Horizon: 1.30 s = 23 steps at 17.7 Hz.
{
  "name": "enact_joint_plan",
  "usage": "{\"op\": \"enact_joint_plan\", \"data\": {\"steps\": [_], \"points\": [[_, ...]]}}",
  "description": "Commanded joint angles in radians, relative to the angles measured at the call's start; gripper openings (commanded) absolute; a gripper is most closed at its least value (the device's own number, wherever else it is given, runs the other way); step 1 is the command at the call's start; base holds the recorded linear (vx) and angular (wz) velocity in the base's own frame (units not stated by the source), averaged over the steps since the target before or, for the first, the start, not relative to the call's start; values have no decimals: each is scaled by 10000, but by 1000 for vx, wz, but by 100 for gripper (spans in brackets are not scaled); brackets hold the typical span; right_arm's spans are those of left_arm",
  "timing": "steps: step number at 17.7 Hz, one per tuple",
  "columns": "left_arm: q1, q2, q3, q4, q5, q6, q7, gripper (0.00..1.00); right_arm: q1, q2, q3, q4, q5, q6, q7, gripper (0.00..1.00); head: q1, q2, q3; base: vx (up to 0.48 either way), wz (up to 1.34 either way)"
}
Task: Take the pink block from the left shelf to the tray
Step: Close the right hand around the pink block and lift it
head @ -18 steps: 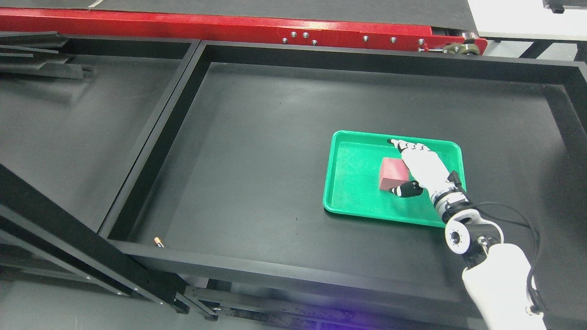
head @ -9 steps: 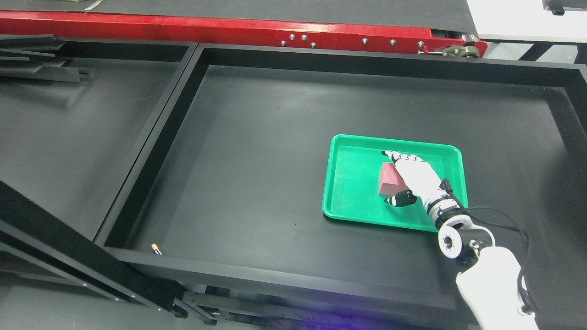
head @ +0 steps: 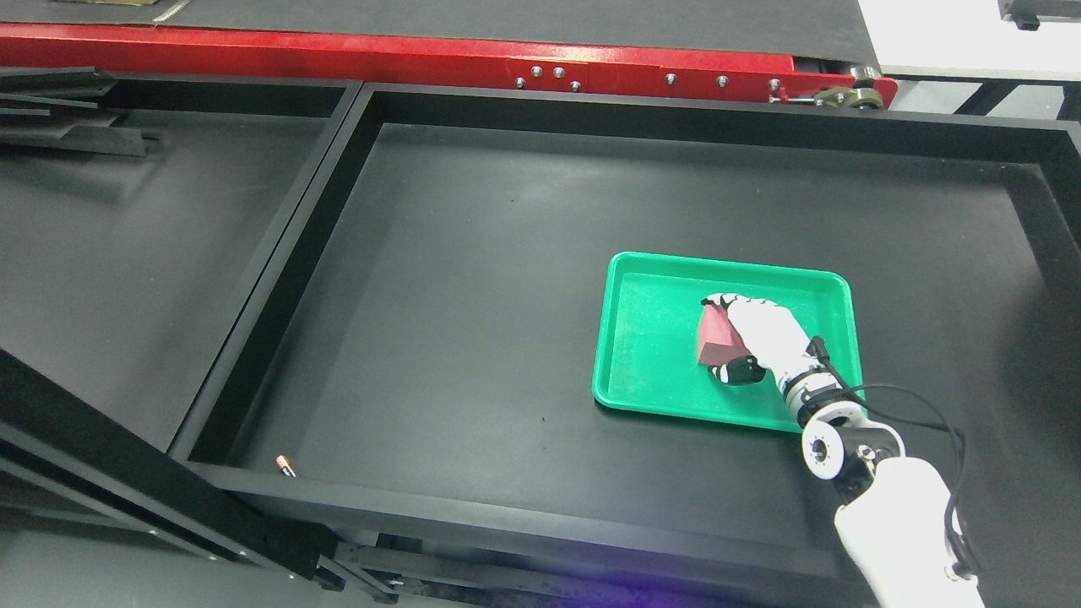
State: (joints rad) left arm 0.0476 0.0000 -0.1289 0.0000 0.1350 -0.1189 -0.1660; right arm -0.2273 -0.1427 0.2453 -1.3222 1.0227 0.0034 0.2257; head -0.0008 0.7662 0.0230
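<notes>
Even overhead light leaves the matte black bench (head: 507, 253) dim, with soft pale sheen left of the green tray (head: 650, 338). Focus is sharp throughout. A faint violet glow shows at the bottom edge below the tray, and shadows are weak and diffuse.

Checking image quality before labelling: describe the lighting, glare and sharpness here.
Head view: even overhead light, soft sheen on the black shelf floor; green tray, pink block and right robot hand sharp; a purple glow at the bottom edge.
</notes>
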Motion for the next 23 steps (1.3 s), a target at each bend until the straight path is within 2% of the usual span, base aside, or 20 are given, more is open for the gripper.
{"op": "enact_joint_plan", "data": {"steps": [1,2,5,9,12,18,23], "points": [[0,175,0,-175,0,-8,4,100,-1194,46,1,245,-11,12,-32,54,0,0,0,0,0],[0,175,0,-175,0,7,4,100,-1178,46,1,230,-11,-3,-32,49,0,0,0,0,0],[0,175,0,-175,0,-8,4,100,-1087,61,1,230,-209,-49,60,24,0,0,0,0,0],[0,175,0,-175,0,-8,4,100,-872,46,-212,77,-530,-446,-77,7,0,0,0,0,0],[0,175,0,-175,0,7,4,100,-551,-45,-856,-535,-1083,-861,-536,5,0,0,0,-7,0],[0,175,0,-175,0,7,4,100,399,-291,-1180,-1578,-1529,-1154,-4337,5,0,0,0,-41,0],[0,175,0,-175,0,7,4,100,1320,-398,-1425,-2590,-1560,-1246,-5122,5,0,0,0,-82,16]]}}
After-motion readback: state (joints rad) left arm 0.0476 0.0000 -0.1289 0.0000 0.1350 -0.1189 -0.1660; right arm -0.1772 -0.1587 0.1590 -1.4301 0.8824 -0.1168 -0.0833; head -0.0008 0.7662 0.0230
